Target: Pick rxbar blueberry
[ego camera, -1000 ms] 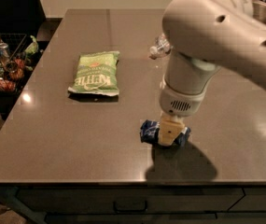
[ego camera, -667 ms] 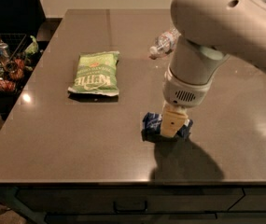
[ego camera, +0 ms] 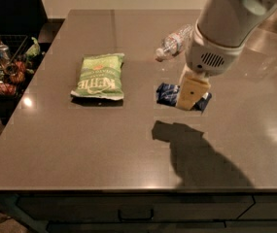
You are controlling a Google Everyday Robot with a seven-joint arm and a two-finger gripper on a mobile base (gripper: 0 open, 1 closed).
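Observation:
The rxbar blueberry [ego camera: 166, 94], a small flat bar in a dark blue wrapper, is held in my gripper [ego camera: 190, 100] above the brown table [ego camera: 79, 144]. Its ends stick out on both sides of the tan finger [ego camera: 192, 89]. The gripper is shut on the bar. The shadow of the bar and arm falls apart from them on the table below, so the bar is off the surface. My white arm comes in from the upper right.
A green chip bag [ego camera: 99, 76] lies flat to the left of the bar. A clear plastic water bottle [ego camera: 175, 42] lies on its side behind the gripper. A wire basket of snacks [ego camera: 2, 67] stands off the table's left edge.
The gripper, shut on the blue bar, has risen from the table and carried the bar up with it. The chip bag and bottle have not moved.

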